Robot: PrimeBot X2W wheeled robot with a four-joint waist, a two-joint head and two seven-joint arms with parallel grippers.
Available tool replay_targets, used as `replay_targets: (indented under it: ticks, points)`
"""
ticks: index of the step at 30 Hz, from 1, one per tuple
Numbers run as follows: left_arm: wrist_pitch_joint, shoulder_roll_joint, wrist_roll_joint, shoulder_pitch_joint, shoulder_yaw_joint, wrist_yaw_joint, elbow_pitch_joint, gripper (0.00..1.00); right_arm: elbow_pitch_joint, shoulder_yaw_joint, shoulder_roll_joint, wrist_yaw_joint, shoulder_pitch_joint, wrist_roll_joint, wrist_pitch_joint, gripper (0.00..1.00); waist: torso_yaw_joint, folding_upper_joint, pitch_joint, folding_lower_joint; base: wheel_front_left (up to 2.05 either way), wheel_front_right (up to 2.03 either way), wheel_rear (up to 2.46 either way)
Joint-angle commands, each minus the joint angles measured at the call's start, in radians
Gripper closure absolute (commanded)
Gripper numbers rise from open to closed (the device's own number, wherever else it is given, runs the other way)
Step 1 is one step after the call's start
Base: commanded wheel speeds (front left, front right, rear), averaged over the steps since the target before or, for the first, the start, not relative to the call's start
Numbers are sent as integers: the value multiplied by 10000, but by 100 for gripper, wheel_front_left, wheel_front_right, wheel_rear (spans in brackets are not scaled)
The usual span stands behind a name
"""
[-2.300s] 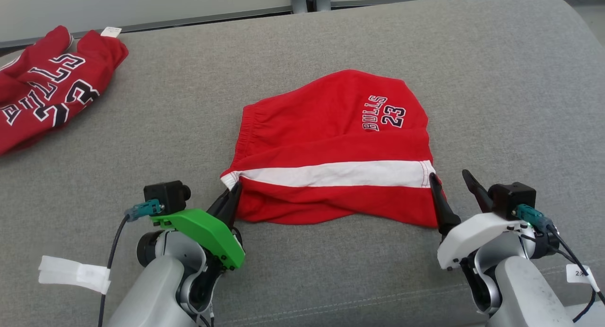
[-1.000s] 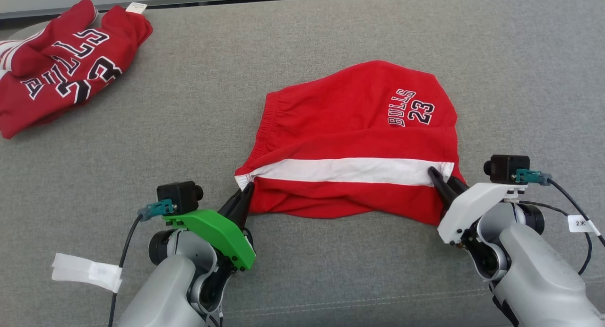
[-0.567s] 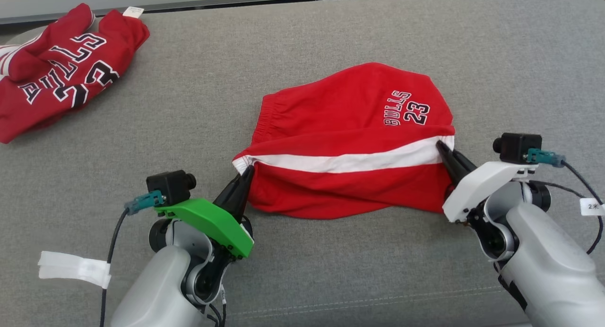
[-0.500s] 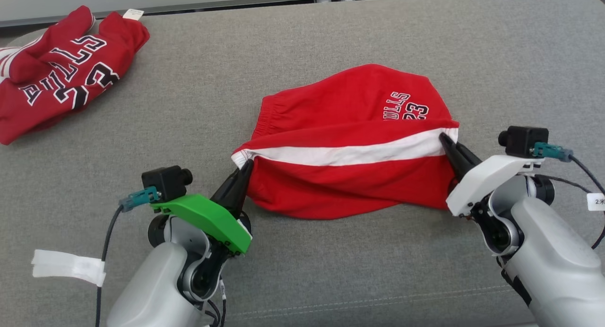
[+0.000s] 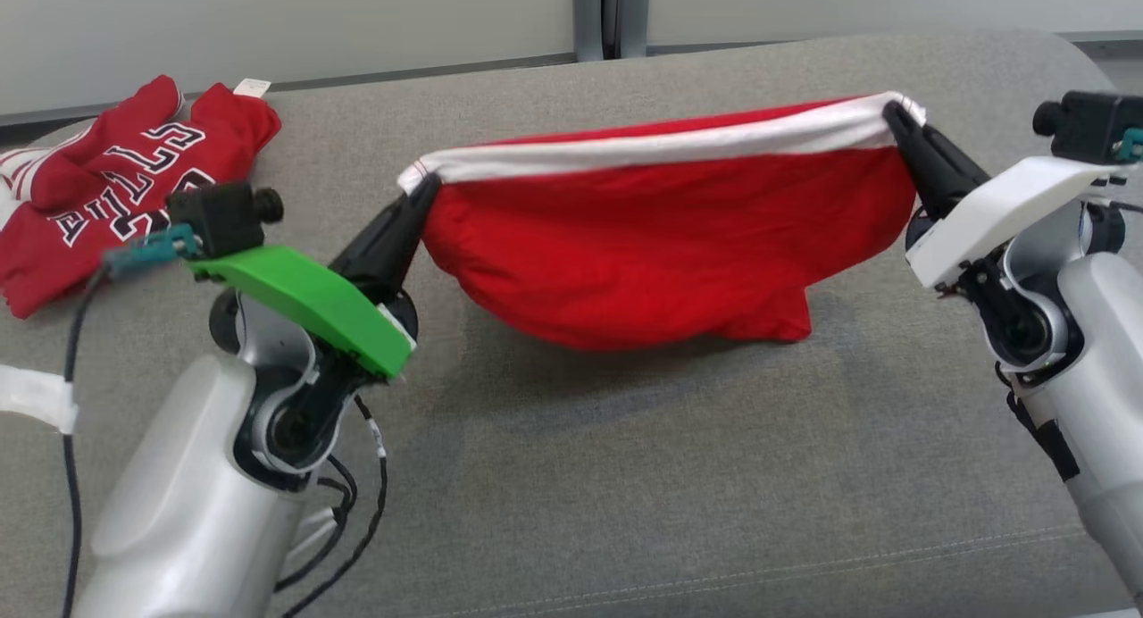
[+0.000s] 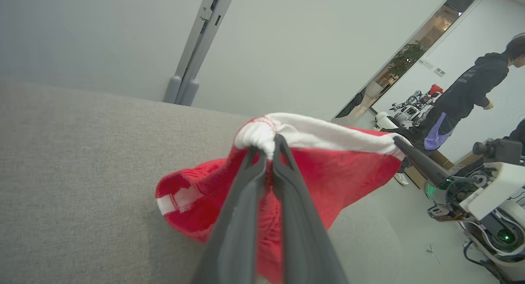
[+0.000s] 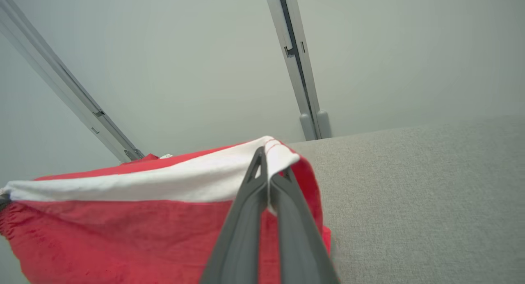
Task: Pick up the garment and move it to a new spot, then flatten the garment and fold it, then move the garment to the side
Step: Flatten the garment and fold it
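The garment (image 5: 661, 243) is a pair of red shorts with a white band along the top edge. It hangs stretched between my two grippers above the grey cushion, its lower edge sagging toward the fabric surface. My left gripper (image 5: 424, 187) is shut on the left end of the white band, bunched at the fingertips in the left wrist view (image 6: 268, 146). My right gripper (image 5: 893, 113) is shut on the right end of the band, pinched in the right wrist view (image 7: 266, 161). The printed side of the garment is turned away.
A second red jersey garment (image 5: 107, 180) with white-outlined black lettering lies crumpled at the far left of the grey cushion (image 5: 625, 475). A pale wall with a metal post (image 5: 600, 15) runs behind. A person (image 6: 471, 95) stands far off.
Both grippers have risen and moved away from me, lifting the garment off the cushion by its white band. The right gripper closed on the band about a second ago. The head camera has tilted up.
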Motion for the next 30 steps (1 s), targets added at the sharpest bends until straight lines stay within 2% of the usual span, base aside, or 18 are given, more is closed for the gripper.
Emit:
replay_targets:
  ticks: [1,6,12,20,23,25,30]
  points:
    - [116,137,-118,-281,101,76,-132,100,-115,-53,-97,0,-172,-66,121,100,-114,0,-264,0,0,0,0]
    - [601,377,-234,-1104,393,398,-517,100,-443,-396,-224,-1,-773,-380,631,100,-225,0,-628,0,0,0,0]
    - [1278,493,-193,-2230,431,826,-318,100,-654,-1046,52,-1,-1797,-1069,1378,100,-327,0,-744,0,0,0,0]
    - [1249,202,469,-4258,317,1280,1529,100,577,-892,995,0,-4097,-2320,2067,100,-685,0,550,0,0,0,0]
    - [768,46,899,-5379,371,1367,2278,100,1311,-912,1351,0,-5437,-3006,1556,100,-920,0,1248,0,0,0,0]
    - [207,-6,1238,-6184,471,1345,2719,100,1721,-955,1593,-1,-6342,-3500,801,100,-1117,0,1691,0,0,0,0]
    - [-1392,-195,1736,-7894,719,872,3494,100,2702,-1482,2142,-1,-8123,-4332,-1362,100,-1580,0,2697,0,0,0,0]
